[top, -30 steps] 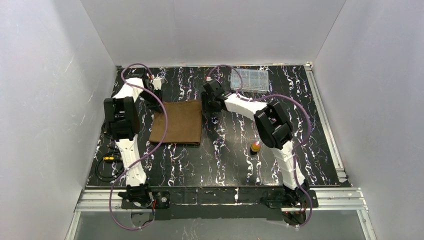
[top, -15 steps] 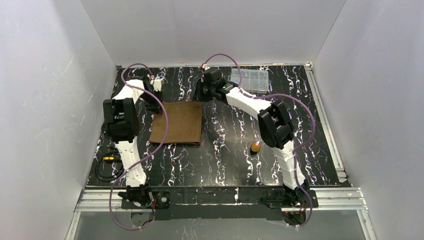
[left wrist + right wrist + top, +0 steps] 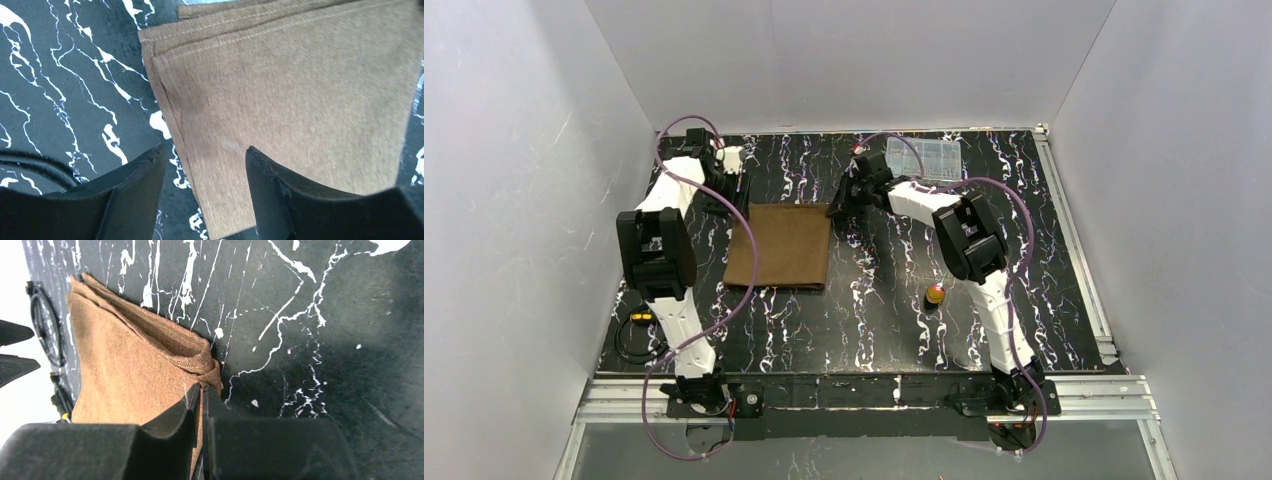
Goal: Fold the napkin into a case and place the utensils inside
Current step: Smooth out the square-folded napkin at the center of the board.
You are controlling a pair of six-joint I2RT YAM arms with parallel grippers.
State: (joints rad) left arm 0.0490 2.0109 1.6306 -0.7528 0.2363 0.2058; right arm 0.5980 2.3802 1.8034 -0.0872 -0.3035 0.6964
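Note:
The brown napkin (image 3: 779, 245) lies folded into a flat rectangle left of the table's middle. My left gripper (image 3: 729, 190) hovers open at its far left corner. In the left wrist view the cloth (image 3: 290, 90) lies below the spread left gripper (image 3: 205, 150), with nothing between the fingers. My right gripper (image 3: 842, 205) is at the far right corner. The right wrist view shows it (image 3: 201, 387) shut on a thin edge of the layered napkin (image 3: 130, 365). One small squat black object with a round orange-yellow top (image 3: 935, 294) lies to the right, beside the right arm.
A clear plastic compartment box (image 3: 922, 160) stands at the back, right of centre. A black cable coil (image 3: 629, 335) lies at the table's left front edge. White walls close in the left, back and right sides.
The left gripper hovers open at the napkin's far left corner. The right gripper has closed on the napkin's far right corner.

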